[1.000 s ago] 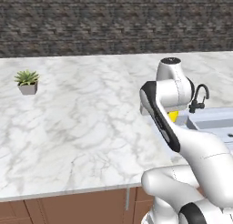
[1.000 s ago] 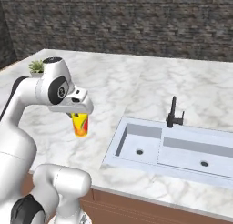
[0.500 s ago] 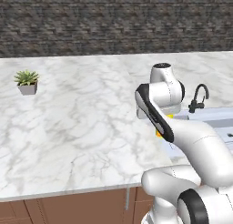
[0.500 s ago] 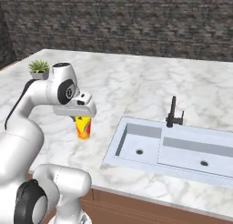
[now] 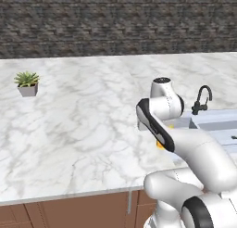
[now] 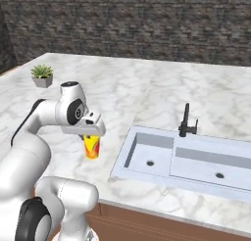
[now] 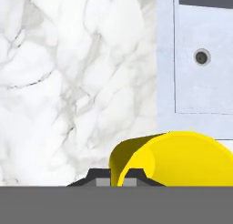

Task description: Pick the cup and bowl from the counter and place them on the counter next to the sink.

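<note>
Near the front edge of the surface (image 6: 147,88), just left of the sink (image 6: 191,159), the gripper (image 6: 89,135) is carrying the cup (image 6: 91,147) and has been travelling toward the sink over the last second, dropping lower as it comes; a moment ago the cup hung farther out over the marble, and now its base is lower but still clearly above the surface. That suggests the cup's half of the task is nearly finished, with a release likely called for once it is lowered the rest of the way, while the bowl is yet to be fetched. The gripper is clenched on the cup's rim, one wall pinched between the fingers, as the hand view shows with the yellow mouth (image 7: 175,159) opening right above the fingertips. The cup is looking like a small yellow tumbler with a red-orange flame mark on its side, standing upright, a sliver of it (image 5: 160,144) peeking from behind the forearm in the left base view. It is hanging beside the sink's left wall, not over the basin.
</note>
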Motion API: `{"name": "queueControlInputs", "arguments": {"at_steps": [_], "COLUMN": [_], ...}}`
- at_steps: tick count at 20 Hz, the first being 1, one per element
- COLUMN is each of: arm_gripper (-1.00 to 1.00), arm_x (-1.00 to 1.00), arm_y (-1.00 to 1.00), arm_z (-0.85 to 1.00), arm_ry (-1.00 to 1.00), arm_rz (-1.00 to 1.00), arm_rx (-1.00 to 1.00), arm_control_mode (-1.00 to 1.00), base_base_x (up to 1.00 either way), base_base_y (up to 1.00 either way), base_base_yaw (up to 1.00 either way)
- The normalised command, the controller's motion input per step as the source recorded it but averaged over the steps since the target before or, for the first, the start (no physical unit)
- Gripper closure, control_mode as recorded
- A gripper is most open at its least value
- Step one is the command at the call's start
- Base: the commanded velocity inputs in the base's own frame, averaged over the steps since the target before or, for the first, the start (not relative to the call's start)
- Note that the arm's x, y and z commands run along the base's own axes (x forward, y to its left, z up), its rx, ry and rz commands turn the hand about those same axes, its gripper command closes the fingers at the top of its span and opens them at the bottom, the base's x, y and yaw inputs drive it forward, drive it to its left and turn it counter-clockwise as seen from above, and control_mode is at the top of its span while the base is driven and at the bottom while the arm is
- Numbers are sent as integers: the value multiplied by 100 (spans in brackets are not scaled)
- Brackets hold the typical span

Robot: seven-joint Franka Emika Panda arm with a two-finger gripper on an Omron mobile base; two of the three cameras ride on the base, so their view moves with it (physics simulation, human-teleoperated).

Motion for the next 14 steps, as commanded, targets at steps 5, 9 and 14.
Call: {"name": "queueControlInputs", "arguments": {"at_steps": [5,9,14], "arm_gripper": [100,100,100], "arm_x": [47,59,49], "arm_y": [0,0,0], "arm_z": [-28,-1,-7], "arm_ry": [0,0,0], "arm_rz": [0,0,0], "arm_rx": [0,0,0], "arm_control_mode": [-100,-100,-100], "base_base_x": [0,0,0], "base_base_y": [0,0,0], "base_base_yaw": [0,0,0]}}
